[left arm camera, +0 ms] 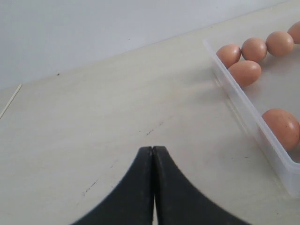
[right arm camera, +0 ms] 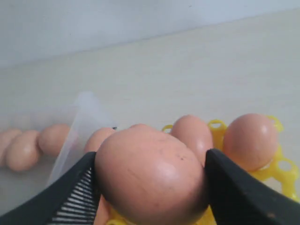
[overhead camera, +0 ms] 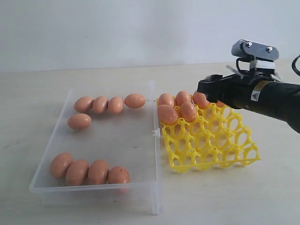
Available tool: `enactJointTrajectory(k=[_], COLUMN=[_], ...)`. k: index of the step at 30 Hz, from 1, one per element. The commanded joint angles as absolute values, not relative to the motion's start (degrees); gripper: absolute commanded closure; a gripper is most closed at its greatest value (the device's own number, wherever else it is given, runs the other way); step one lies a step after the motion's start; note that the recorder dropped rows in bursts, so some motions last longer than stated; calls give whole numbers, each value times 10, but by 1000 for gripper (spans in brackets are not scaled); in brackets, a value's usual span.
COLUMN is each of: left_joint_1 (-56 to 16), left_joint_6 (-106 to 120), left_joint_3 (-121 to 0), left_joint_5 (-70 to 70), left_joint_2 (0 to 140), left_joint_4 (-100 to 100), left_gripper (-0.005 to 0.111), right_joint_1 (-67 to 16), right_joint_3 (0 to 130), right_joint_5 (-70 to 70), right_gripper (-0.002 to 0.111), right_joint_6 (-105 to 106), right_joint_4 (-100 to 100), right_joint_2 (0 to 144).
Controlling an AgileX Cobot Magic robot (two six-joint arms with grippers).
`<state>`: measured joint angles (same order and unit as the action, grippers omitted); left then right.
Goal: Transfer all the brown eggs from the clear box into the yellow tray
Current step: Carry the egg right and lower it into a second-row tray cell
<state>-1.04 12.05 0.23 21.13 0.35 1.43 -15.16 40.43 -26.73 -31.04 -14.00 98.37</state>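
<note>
Above the part-filled yellow tray [overhead camera: 212,164], right pincer [right arm camera: 150,185] clasps a brown egg [right arm camera: 145,161]; nine in clear box [overhead camera: 119,140]; left pincer [left arm camera: 153,157] closed.

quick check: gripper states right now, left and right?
Left gripper: closed, holding nothing.
Right gripper: closed on a smooth orange-brown oval egg, at the bright yellow plastic lattice egg tray.

Matte orange-brown eggs [overhead camera: 98,171], one egg [right arm camera: 154,187] flecked with tiny dark specks, against a colourless see-through box [overhead camera: 117,136] and a bright yellow tray [overhead camera: 215,161] on a pale cream table [overhead camera: 37,93] with faint grey grain. The right gripper [right arm camera: 151,157] is black, one pad [right arm camera: 79,197] ribbed in fine pale stripes; the left gripper [left arm camera: 153,150] is plain black. The wall [overhead camera: 117,28] is off-white.
</note>
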Motion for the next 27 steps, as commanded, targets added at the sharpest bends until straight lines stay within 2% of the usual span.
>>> enactJointTrajectory(k=[1,10,21,27], left_joint_1=[-11,-11,-11,-11], left_joint_6=[117,117,117,117], left_joint_3=[0,0,0,0], left_joint_5=[207,207,207,207], left_joint_2=[0,0,0,0], left_joint_4=[14,14,14,14], left_gripper=[107,107,107,107], right_joint_1=[-114,-62,-60,-60], right_joint_3=[398,398,414,435], right_joint_5=[-366,-454,-499,-499], right_gripper=[108,108,108,84], right_joint_6=[-474,-628,-613,-615], right_joint_4=[-258,-363,-354,-376], right_joint_2=[1000,1080,1145,1149])
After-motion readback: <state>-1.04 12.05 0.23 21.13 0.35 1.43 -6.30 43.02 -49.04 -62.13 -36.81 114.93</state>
